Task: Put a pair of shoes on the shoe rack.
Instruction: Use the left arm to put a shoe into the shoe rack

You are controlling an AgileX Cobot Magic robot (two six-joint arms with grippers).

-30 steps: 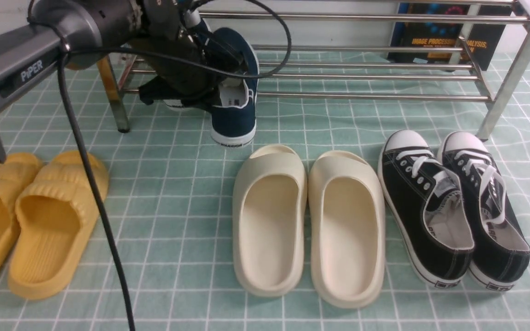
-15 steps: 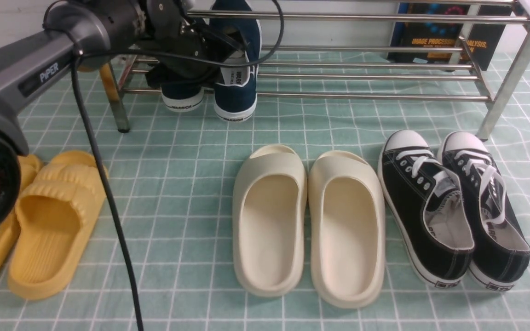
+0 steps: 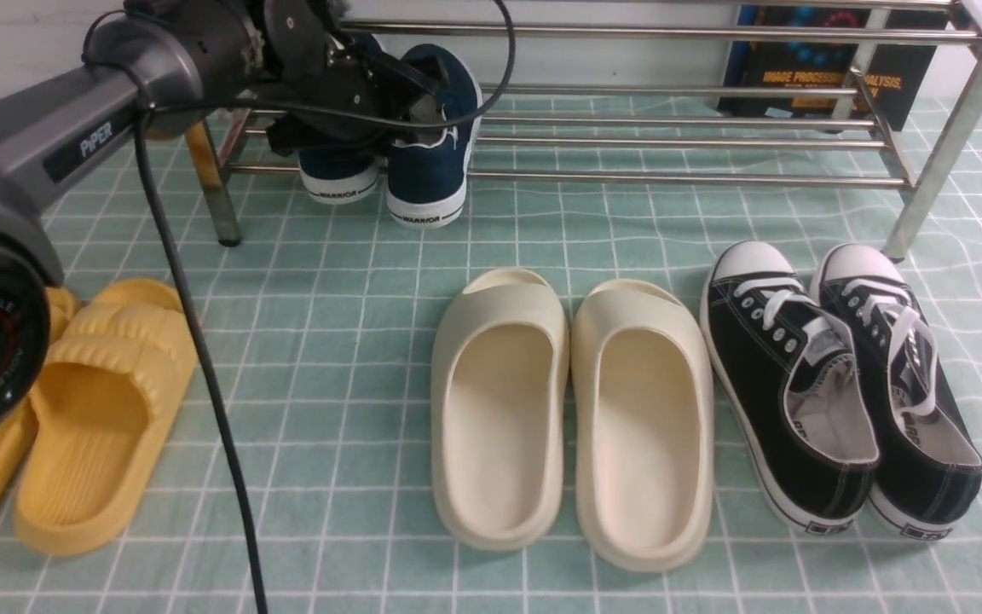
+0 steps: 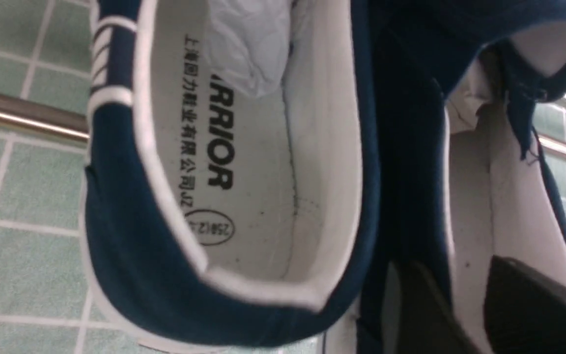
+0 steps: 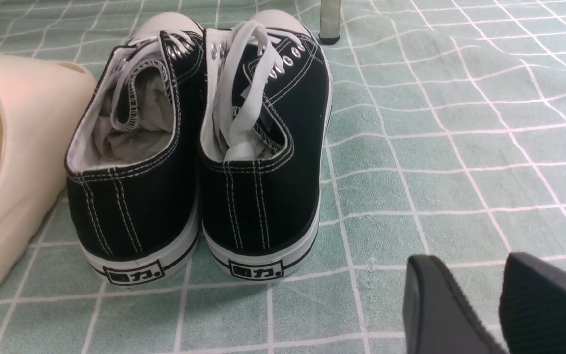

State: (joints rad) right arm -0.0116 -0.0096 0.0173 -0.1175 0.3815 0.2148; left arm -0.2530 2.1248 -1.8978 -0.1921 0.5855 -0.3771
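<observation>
The pair of shoes, both navy, stands side by side on the low tier of the shoe rack (image 3: 678,178) at its left end, white heels toward me: the left shoe (image 3: 337,175) and the right shoe (image 3: 427,183). My left gripper (image 3: 406,89) reaches over their openings. In the left wrist view the gripper (image 4: 452,265) is open. One finger is inside one shoe (image 4: 469,196). The other finger is in the gap beside the shoe with the printed insole (image 4: 243,162). My right gripper (image 5: 467,260) hovers open over the floor cloth, holding nothing.
On the green checked cloth lie two cream slides (image 3: 499,401), yellow slides (image 3: 90,418) at the left and a pair of black lace-up sneakers (image 3: 840,384) at the right, also near my right gripper (image 5: 263,162). A book (image 3: 798,60) leans behind the rack.
The left arm carried the right navy shoe from in front of the rack up and back onto the low tier beside its mate. Its jaws have come apart and the shoe has settled.
</observation>
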